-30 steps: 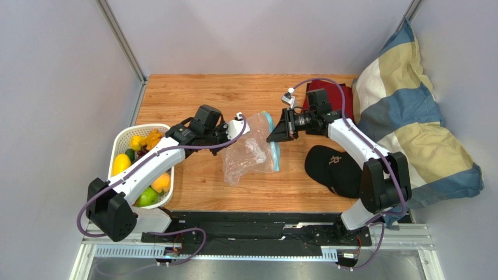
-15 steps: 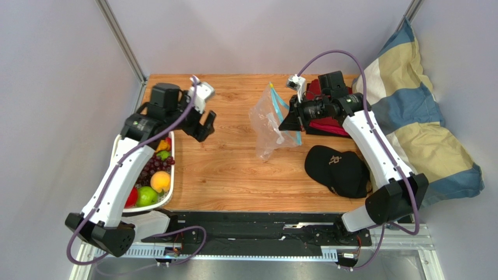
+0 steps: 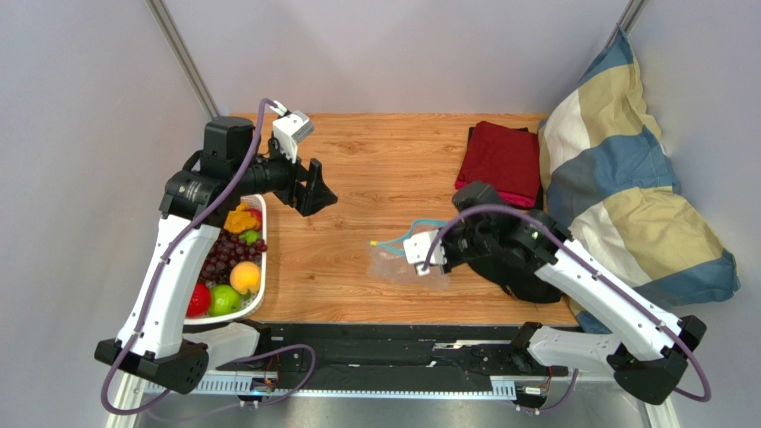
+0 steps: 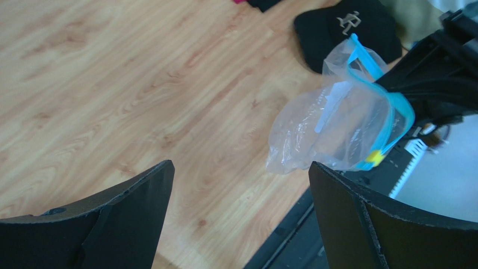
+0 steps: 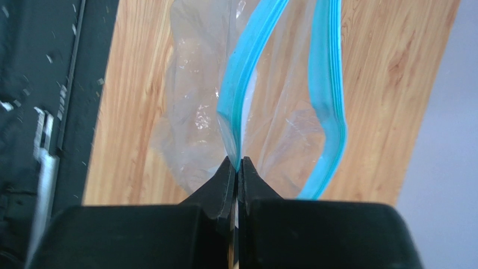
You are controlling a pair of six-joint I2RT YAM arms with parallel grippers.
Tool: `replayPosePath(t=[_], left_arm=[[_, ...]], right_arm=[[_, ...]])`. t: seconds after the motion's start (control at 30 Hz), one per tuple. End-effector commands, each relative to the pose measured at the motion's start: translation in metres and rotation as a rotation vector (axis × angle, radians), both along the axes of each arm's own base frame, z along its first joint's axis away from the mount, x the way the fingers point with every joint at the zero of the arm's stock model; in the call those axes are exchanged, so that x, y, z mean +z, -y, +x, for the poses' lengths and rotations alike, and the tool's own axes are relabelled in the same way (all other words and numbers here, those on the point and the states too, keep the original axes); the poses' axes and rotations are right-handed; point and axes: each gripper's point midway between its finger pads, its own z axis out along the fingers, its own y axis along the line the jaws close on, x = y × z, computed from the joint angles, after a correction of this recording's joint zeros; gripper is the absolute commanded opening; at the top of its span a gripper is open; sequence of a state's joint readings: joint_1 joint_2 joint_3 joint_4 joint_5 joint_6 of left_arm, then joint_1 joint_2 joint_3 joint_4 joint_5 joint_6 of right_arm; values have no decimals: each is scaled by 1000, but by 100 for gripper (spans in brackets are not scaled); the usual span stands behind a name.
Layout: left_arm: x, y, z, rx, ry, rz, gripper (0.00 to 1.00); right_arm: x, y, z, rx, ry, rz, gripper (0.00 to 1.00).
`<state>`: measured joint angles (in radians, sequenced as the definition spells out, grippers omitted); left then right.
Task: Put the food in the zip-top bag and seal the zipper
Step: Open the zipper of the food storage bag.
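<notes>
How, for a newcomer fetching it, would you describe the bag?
Above the wooden table, look near the near edge, left of the black cap. The bag is the only clear, crinkly thing there, blue zipper along its mouth, pinched in the right hand.

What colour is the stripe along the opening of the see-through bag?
Light blue. The zipper strip shows best in the right wrist view.

The zip-top bag is clear crinkly plastic, the table smooth wood, the cap matt cloth.
</notes>
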<state>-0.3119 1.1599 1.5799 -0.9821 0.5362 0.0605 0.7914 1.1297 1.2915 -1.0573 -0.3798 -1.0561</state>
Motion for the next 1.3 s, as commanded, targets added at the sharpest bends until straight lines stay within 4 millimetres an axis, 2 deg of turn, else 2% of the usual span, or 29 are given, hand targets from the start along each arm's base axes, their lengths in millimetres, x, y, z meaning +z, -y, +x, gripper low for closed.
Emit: replayPosePath(t=[0.0,0.03,0.07,0.1,0.13,0.17,0.2,0.23,0.27,0.43,0.6,0.73,0.8,0.87,0.93,0.97,1.03,1.07,1.17,1.23,1.27], left_arm=[[-5,23,-16,-119,-135,-64,99],[-11,33,-24,-156,-159,-60,99],[-11,40,-26,-175,-159,-69,99],[-13,46,-29,-184,-164,-76,99],[-19,57,-40,-223,-182,-76,99],[-18,65,-40,-226,-189,-103,98],[-22,71,-43,-239,-207,-108,95],[-30,78,-44,-245,-247,-109,93],[-32,86,-46,-252,-278,-123,91],[-63,115,-50,-299,-451,-128,86],[-75,146,-66,-375,-480,-131,86],[-84,159,-69,-375,-519,-136,82],[-96,161,-65,-354,-534,-114,68],[-110,158,-59,-303,-527,-74,61],[-123,152,-53,-267,-519,-27,42],[-131,146,-42,-211,-473,22,24],[-138,132,-29,-140,-417,93,2],[-143,119,-11,-57,-347,158,0],[-136,97,11,58,-265,198,0],[-125,98,9,40,-251,123,0],[-114,101,1,4,-255,70,0]], right_arm=[[-4,6,21,59,378,-117,0],[-3,4,23,76,429,-118,0],[7,-2,31,52,506,-93,0],[-6,-2,30,65,535,-122,0],[0,-3,31,84,594,-112,0],[7,-8,36,67,652,-78,0],[6,-12,34,87,682,-67,0],[-3,-10,30,105,697,-68,0],[1,-14,29,123,738,-50,0],[-8,-19,15,200,775,-36,0],[-16,-24,10,241,767,-51,0],[-16,-29,6,264,767,-44,0],[-14,-32,7,265,774,-32,0],[-10,-34,6,262,782,-14,0],[-6,-35,4,255,772,12,0],[-4,-34,3,246,760,24,0],[-3,-30,-4,238,714,50,0],[-3,-28,-5,228,698,53,0],[1,-25,-15,188,613,121,4],[1,-23,-16,144,565,159,12],[0,-21,-14,83,516,187,27]])
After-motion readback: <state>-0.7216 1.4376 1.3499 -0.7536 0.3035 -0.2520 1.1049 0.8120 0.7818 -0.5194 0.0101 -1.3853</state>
